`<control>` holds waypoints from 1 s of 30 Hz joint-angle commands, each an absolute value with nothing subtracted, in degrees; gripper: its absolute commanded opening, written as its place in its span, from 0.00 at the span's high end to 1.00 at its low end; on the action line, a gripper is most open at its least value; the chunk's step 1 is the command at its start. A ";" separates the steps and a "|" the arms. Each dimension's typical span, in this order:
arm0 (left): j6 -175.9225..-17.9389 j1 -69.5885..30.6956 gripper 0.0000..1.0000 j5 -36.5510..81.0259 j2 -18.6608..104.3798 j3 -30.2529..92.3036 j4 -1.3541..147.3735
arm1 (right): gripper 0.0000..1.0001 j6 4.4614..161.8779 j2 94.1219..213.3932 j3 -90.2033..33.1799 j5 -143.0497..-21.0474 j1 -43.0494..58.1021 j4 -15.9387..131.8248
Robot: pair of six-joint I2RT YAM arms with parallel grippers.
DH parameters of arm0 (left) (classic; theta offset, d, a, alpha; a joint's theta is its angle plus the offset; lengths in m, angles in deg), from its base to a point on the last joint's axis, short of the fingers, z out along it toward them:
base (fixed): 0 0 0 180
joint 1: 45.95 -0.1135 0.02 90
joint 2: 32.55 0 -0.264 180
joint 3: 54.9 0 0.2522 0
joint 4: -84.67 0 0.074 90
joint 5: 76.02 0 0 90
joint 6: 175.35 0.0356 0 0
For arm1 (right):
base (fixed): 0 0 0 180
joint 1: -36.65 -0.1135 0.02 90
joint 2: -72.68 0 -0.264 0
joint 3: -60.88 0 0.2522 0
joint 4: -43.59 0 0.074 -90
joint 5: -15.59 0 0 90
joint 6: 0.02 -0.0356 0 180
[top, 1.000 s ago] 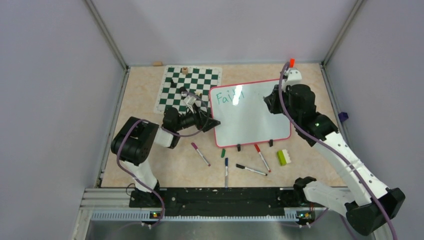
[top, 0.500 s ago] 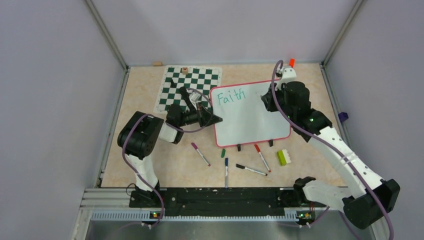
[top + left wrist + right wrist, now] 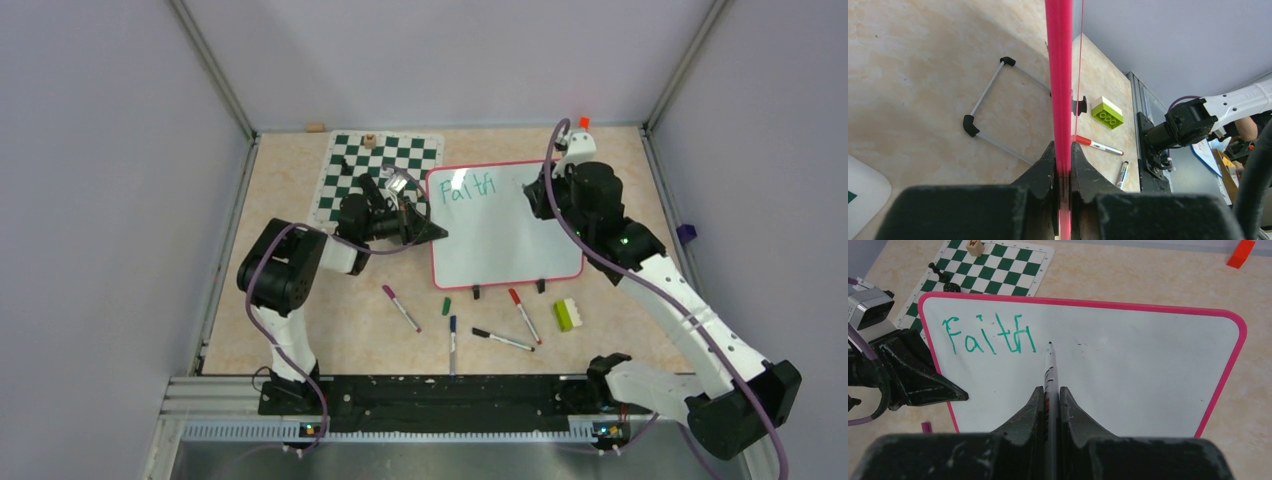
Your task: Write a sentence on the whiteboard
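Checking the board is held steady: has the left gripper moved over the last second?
Yes. The left gripper, shut on the whiteboard's edge, has shifted away from the purple marker, toward the right arm.

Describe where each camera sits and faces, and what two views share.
Top external: high behind the bases, looking down; both arms show.
Left wrist: on the left arm, sighting along the whiteboard's edge; left gripper clamps it.
Right wrist: on the right arm, facing the whiteboard's writing; right gripper holds a marker.
Shared: top and right wrist show the chess mat.

Chess mat [image 3: 420, 155] (pieces on it), loose markers [image 3: 503, 340] — lime brick [image 3: 568, 314], orange block [image 3: 584, 124]
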State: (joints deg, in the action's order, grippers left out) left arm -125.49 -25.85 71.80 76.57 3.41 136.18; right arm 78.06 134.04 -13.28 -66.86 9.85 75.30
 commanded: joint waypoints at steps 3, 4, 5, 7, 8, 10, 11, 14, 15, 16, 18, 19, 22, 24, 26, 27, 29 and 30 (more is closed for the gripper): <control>-125.99 -27.08 1.00 71.26 78.75 3.38 139.11 | 1.00 78.30 132.41 -12.89 -65.06 10.46 71.93; -126.26 -27.23 1.00 71.28 78.98 3.26 139.53 | 1.00 78.26 132.48 -12.82 -64.63 10.42 71.66; -126.36 -27.28 1.00 71.34 79.07 3.30 139.58 | 1.00 78.21 132.83 -12.82 -64.38 10.46 71.41; -126.31 -27.32 1.00 71.55 79.29 3.62 138.72 | 1.00 78.22 133.59 -13.10 -64.21 10.46 70.97; -126.26 -27.31 1.00 71.70 79.32 3.80 138.31 | 1.00 78.16 134.22 -13.26 -64.22 10.45 70.75; -126.26 -27.31 1.00 71.74 79.30 3.88 138.17 | 1.00 77.84 135.37 -13.73 -63.84 10.46 70.39; -126.29 -27.36 1.00 71.88 79.27 3.89 138.04 | 1.00 77.71 135.93 -13.97 -63.50 10.45 70.36; -126.28 -27.35 1.00 71.79 79.18 3.86 137.75 | 1.00 77.27 137.13 -14.37 -62.15 10.46 70.13; -126.25 -27.40 1.00 71.81 79.10 3.89 137.71 | 1.00 77.06 137.36 -14.29 -61.54 10.46 70.01; -126.42 -27.40 1.00 71.81 79.00 3.86 137.73 | 1.00 76.88 137.57 -14.27 -60.92 10.46 69.96; -126.85 -27.41 1.00 71.88 79.08 3.96 137.85 | 1.00 76.71 137.86 -14.08 -59.70 10.46 69.95; -127.07 -27.40 1.00 71.89 79.15 3.94 137.97 | 1.00 76.58 137.88 -14.06 -59.37 10.48 69.95; -127.14 -27.40 1.00 71.74 79.03 3.95 137.68 | 1.00 76.45 138.18 -13.72 -58.77 10.49 69.40; -126.92 -27.40 1.00 71.59 79.02 3.98 137.18 | 1.00 76.33 138.52 -13.85 -59.09 10.46 68.94; -126.69 -27.42 1.00 71.52 79.07 4.11 136.56 | 1.00 76.23 138.98 -13.95 -59.68 10.42 68.43; -126.49 -27.40 1.00 71.49 79.05 4.14 136.30 | 1.00 76.19 139.24 -14.08 -59.82 10.39 68.22; -126.47 -27.40 1.00 71.54 79.06 4.24 135.97 | 1.00 76.21 139.83 -14.24 -60.25 10.46 68.00; -126.47 -27.40 1.00 71.50 79.06 4.23 135.95 | 1.00 76.22 140.13 -14.29 -60.50 10.47 67.82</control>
State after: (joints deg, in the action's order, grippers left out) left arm -127.72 -26.39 72.63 78.13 3.43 138.63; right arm 76.75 139.05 -13.24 -60.52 9.85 71.28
